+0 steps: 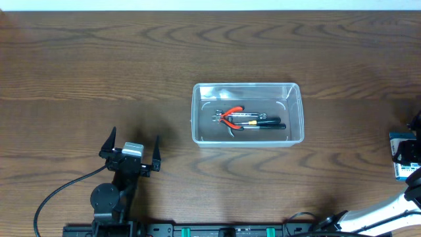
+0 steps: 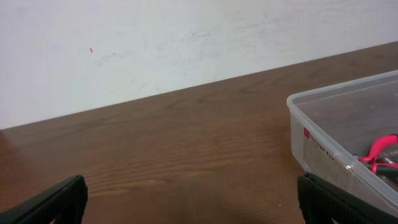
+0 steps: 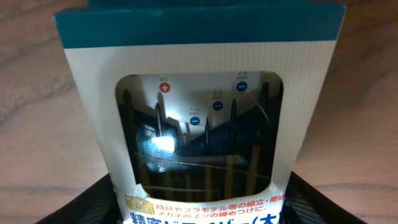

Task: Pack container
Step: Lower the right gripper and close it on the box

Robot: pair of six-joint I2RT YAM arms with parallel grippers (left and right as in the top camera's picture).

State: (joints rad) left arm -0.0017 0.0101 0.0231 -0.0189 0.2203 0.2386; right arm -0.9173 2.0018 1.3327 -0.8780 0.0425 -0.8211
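- The container (image 1: 247,139), a clear plastic tub with rounded corners, is seen at the centre of the overhead frame on the dark wooden table (image 1: 99,59).
- Inside it, red-handled pliers (image 1: 231,115) are laid left of centre, touching a black-handled tool (image 1: 263,124) with a yellow band that is stretched toward the tub's right end.
- The left gripper (image 1: 135,141) is placed in the lower left of the overhead frame, well apart from the tub, with its jaws spread wide and nothing between them.
- In the left wrist view, the two dark fingers (image 2: 53,204) are seen at the bottom corners. Bare wood is shown between them, and the tub's corner and a small label on its wall are at the right edge.
- At the far right edge of the overhead frame, a small blue-and-white box (image 1: 401,156) is found, well apart from the tub.
- The right wrist view is filled by this box. Slim screwdrivers are shown through its window, with Japanese print below.
- The right gripper (image 3: 202,186) is seen clamped on the box, its jaws pressed to both lower sides.
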